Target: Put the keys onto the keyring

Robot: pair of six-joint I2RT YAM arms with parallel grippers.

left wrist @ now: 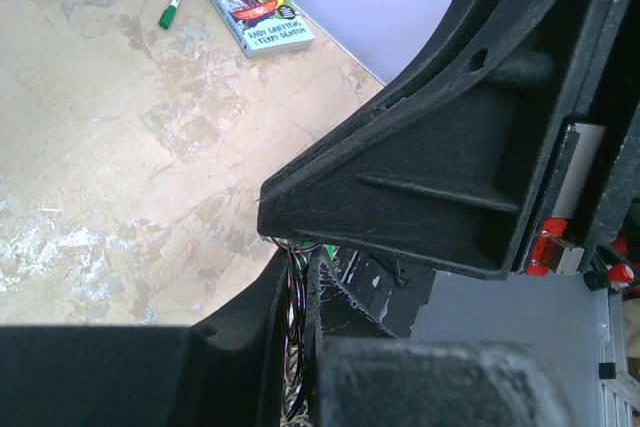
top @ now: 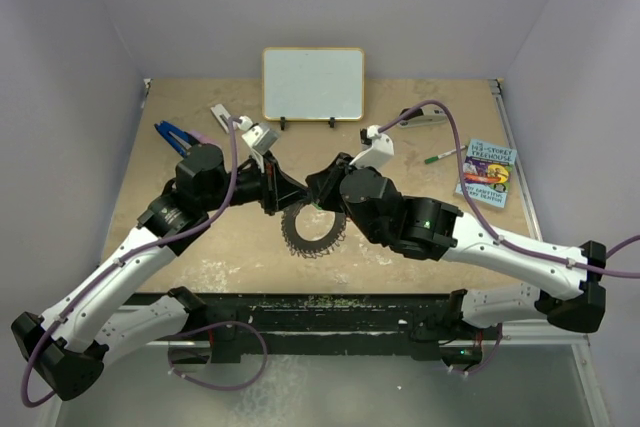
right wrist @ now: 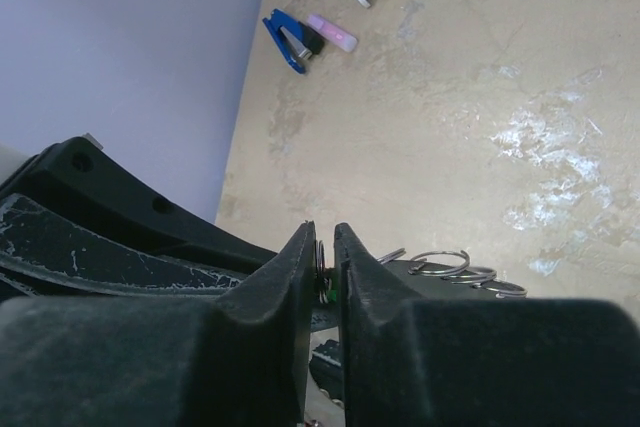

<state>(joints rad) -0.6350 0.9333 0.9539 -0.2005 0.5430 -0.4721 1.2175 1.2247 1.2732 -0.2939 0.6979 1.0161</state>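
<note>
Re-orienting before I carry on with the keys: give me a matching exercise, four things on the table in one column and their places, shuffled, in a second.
Things:
1. keyring
2. whiteboard
3. book
4. blue tool

Places:
A. right side, lying flat
B. back left
C. in the middle
D. far back, standing upright

Pairs: 1-C, 2-D, 3-A, 4-B
</note>
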